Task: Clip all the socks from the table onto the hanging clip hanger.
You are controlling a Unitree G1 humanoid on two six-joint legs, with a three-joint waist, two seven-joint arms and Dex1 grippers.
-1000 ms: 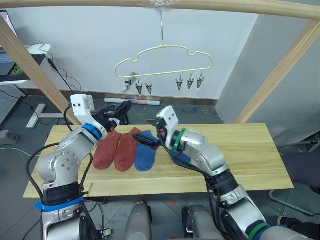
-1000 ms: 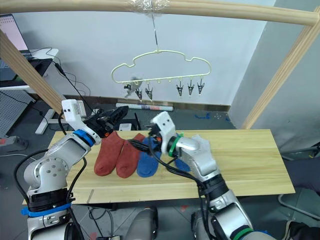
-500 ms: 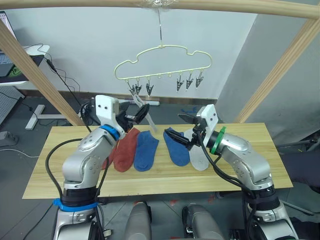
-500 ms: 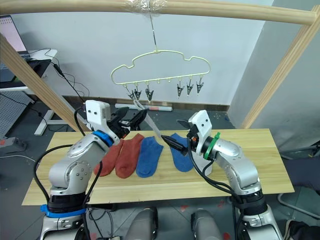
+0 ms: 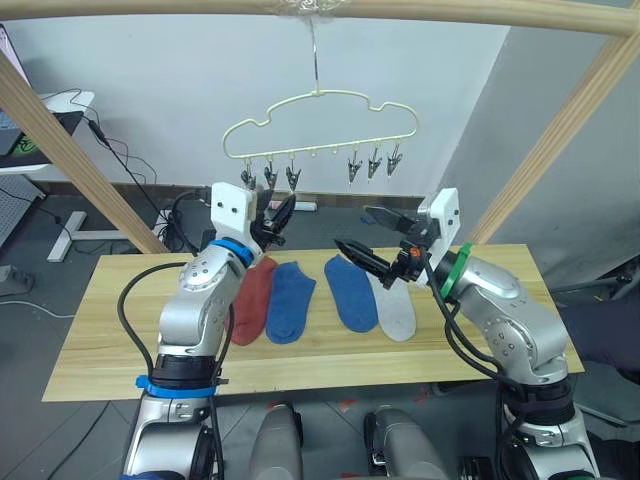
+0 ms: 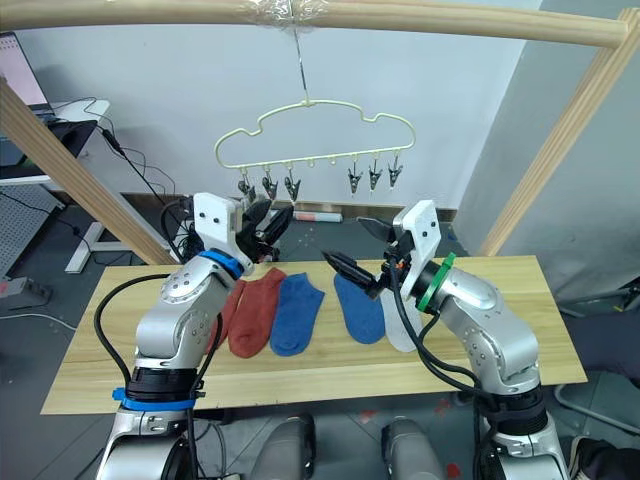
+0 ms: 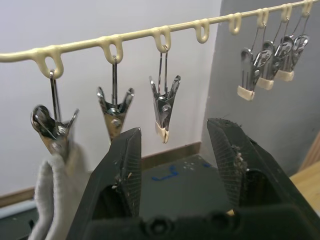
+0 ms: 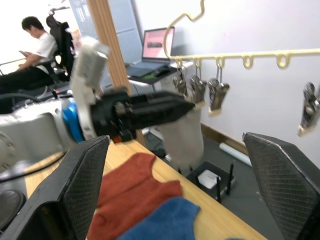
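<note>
While socks [image 5: 351, 291] lie lengthwise front-to-back, toes toward the robot

Your left arm is reaching up and forward, elbow bent; its left gripper [image 5: 277, 214] is pointing forward, fingers [image 7: 122, 172] parted with nothing between them. Your right arm is bending at the elbow, forearm angling inward; the right gripper [image 5: 368, 232] is gaping wide, holding nothing.

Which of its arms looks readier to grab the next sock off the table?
Probably the right. The right gripper hangs open high above the blue sock and grey sock, while the left gripper is raised at the clip hanger, away from the table.
</note>
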